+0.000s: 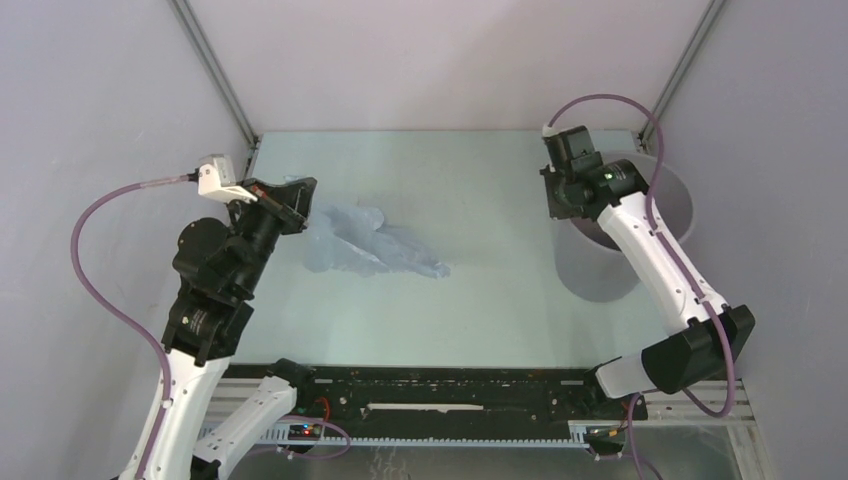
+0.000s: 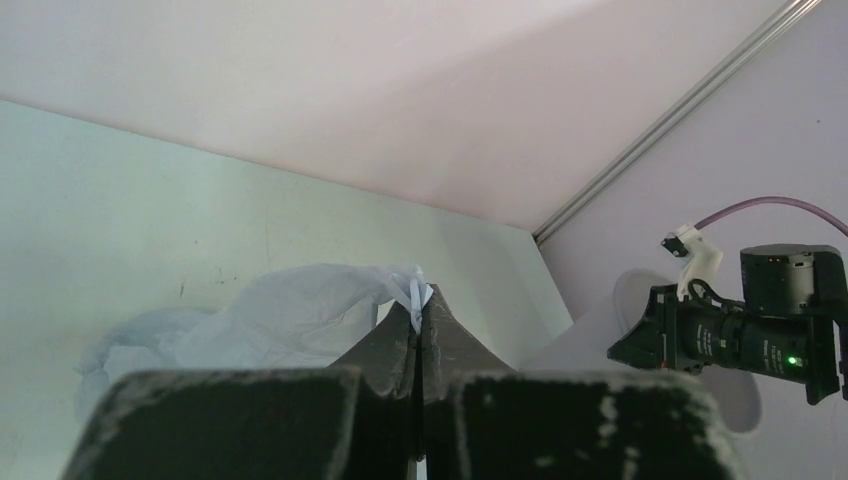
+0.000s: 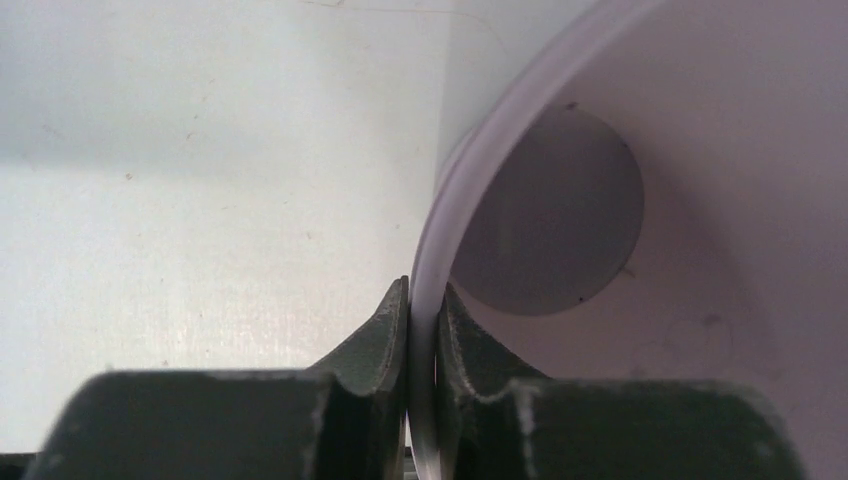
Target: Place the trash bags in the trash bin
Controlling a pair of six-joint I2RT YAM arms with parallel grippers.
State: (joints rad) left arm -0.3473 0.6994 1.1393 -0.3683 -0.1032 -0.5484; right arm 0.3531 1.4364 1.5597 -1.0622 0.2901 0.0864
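Top external view: the left gripper (image 1: 292,205) sits at the left of the frame, touching the left end of the trash bag (image 1: 372,246). The bag hangs crumpled from that gripper over the table (image 1: 480,190), trailing toward the centre. The trash bin (image 1: 608,280) stands at the right edge, well apart from the bag. The right gripper (image 1: 570,205) is on the part of the rim nearest the bag. From this height I cannot tell how either pair of jaws stands.

Left wrist view: the jaws are together, pinching a small white fold of the bag (image 2: 290,312) at their very tips (image 2: 420,318). The rest of the film billows to the lower left. The bin and the right arm show at the right of the frame.

Right wrist view: the jaws of the right gripper (image 3: 425,305) are clamped on the bin's rim (image 3: 470,165), one finger outside the wall and one inside. The bin's floor (image 3: 550,210) looks bare.

Judging the risks, the left pinch holds very little thin plastic, so a fast lift or a swing over the table could pull the fold free. The bag looks bulkier than the bin's mouth, so part of it may drape over the rim or catch on the right gripper. A sideways tug from that bag could tilt the bin if the clamp gives.
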